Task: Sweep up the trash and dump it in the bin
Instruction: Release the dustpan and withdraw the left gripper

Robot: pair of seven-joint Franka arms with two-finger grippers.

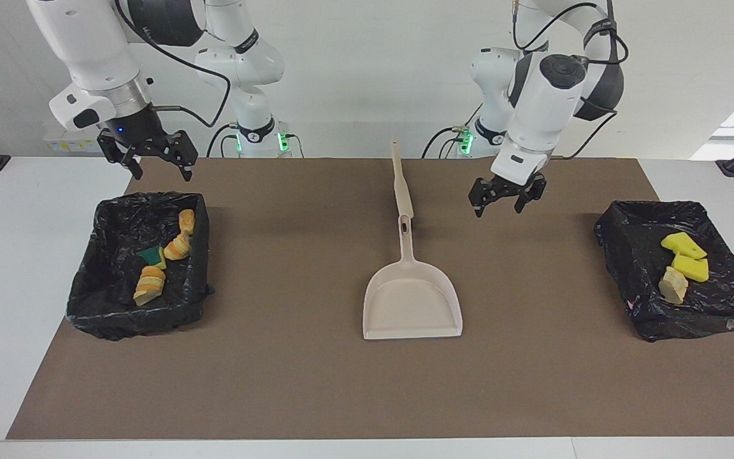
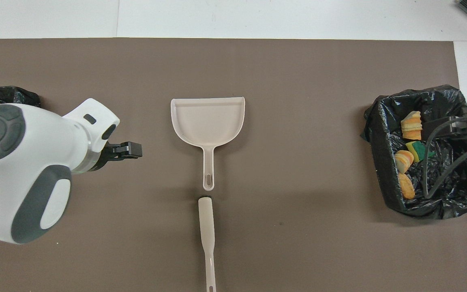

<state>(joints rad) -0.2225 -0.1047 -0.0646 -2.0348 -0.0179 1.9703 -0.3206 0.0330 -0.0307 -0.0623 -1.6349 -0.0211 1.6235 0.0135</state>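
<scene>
both arms hang spread-fingered, left gripper [image 1: 506, 197] and right gripper [image 1: 148, 157] empty, away from the flat beige plastic dustpan [image 1: 412, 306] on the brown worktop [image 1: 290, 382].

Dustpan [image 1: 412, 299] lies mid-mat [image 1: 316, 382], both claws raised, empty.

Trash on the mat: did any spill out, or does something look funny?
Nothing stands out. The scraps lie inside one black-lined bin, more scraps inside the other bin. The empty dustpan lies flat on the mat, the brush in line with its handle.
</scene>
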